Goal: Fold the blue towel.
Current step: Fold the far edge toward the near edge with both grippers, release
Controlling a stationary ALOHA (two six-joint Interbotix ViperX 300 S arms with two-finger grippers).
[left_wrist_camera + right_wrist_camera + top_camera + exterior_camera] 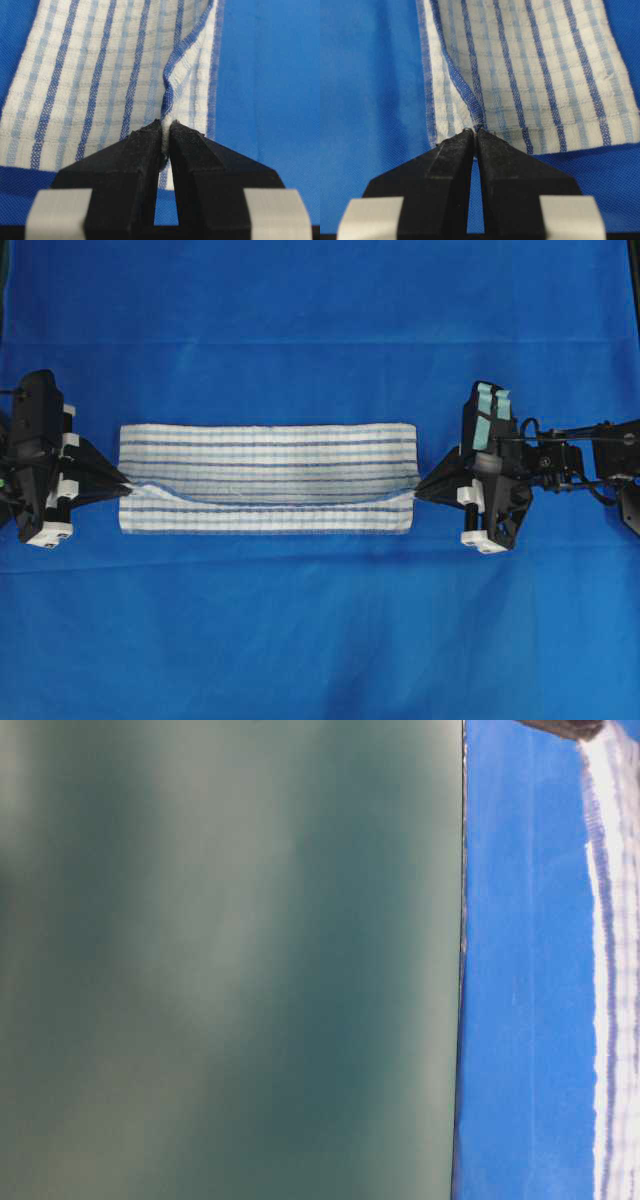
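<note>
Woven cotton, soft and light, is how I read the blue-striped white towel (268,478): it sags between my two pinches, so it will drape, not hold shape. It lies mid-table on the blue table cloth (320,640), already doubled lengthwise. At its left end the left gripper (165,131) is clamped on the upper layer's corner; at its right end the right gripper (474,132) is pinched on the matching corner. Those corners seem the right holds. Bare cloth surrounds the towel, roomiest nearer and beyond it.
</note>
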